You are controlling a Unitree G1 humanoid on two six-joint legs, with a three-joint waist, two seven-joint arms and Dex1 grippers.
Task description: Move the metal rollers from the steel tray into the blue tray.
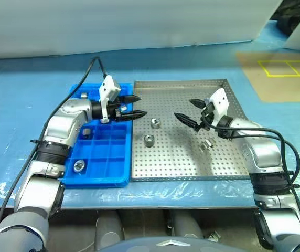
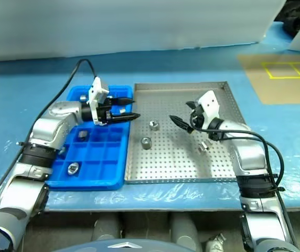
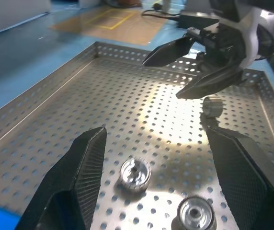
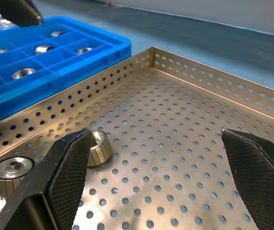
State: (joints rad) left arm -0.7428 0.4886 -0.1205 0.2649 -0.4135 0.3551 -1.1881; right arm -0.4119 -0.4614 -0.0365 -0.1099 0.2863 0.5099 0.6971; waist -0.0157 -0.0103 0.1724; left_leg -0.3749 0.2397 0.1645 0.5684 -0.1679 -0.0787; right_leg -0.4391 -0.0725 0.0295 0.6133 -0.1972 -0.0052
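A: Hovering over the far right corner of the blue tray (image 1: 100,168), the left gripper (image 1: 130,106) points right toward the steel tray (image 1: 192,157), its 2 black fingers parted with nothing between them.

B: And the right gripper (image 1: 189,111)?

A: It hangs above the right half of the steel tray, pointing left, jaws spread wide and empty. The 2 grippers face each other across the tray, well apart.

B: Where are the metal rollers?

A: I count 3 on the steel tray's perforated floor. One roller (image 1: 154,123) lies near the tray's left side, between the 2 grippers. A second roller (image 1: 148,140) sits just nearer than it, also on the left side. A third roller (image 1: 207,144) lies on its side toward the right, below the right gripper's wrist.

B: Any in the blue tray yet?

A: Yes. One placed roller (image 1: 78,167) rests in a near left compartment. A dark piece (image 1: 86,132) sits in a compartment further back; I cannot tell what it is from the head views. The right wrist view shows several silvery rollers (image 4: 23,73) in the blue compartments.

B: What is everything on?

A: Both trays sit side by side, touching, on a pale blue table sheet (image 1: 13,105).
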